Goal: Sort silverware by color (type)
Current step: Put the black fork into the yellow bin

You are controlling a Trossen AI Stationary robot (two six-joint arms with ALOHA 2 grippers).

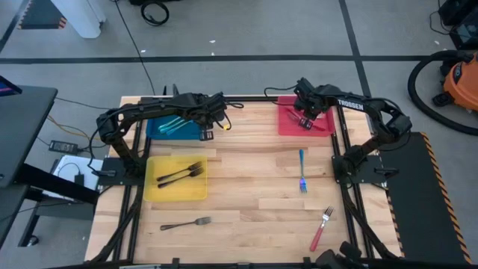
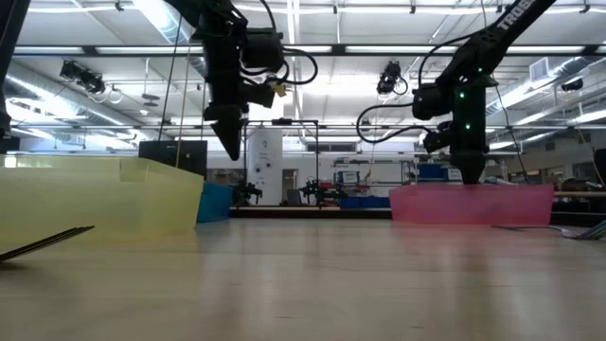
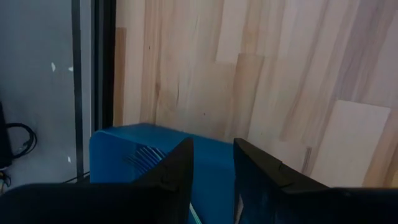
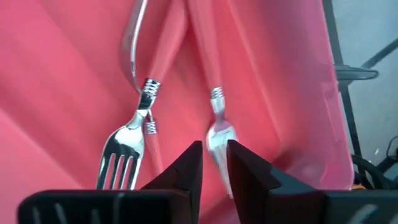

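Currently on table [image 1: 246, 217]: right gripper [image 4: 213, 163] low inside red tray [image 1: 287, 125], jaws narrow, just above a red-handled fork [image 4: 219, 134], contact not determinable; another fork [image 4: 127, 146] beside it. Left gripper [image 3: 211, 171] above blue tray [image 1: 160, 131], jaws narrowly parted, empty; teal forks [image 1: 178, 124] within. Yellow tray [image 1: 175, 193]: two black forks [image 1: 181, 174]. Loose on bare wood: black fork [image 1: 185, 223], blue fork [image 1: 302, 170], red fork [image 1: 321, 229].

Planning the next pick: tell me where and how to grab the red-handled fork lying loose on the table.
Grip the red-handled fork mid-handle, coming straight down, fingers closing across the handle. It lies flat and diagonal, tines up toward the table's middle, with bare wood around it. The right gripper, over the red tray, is nearer.
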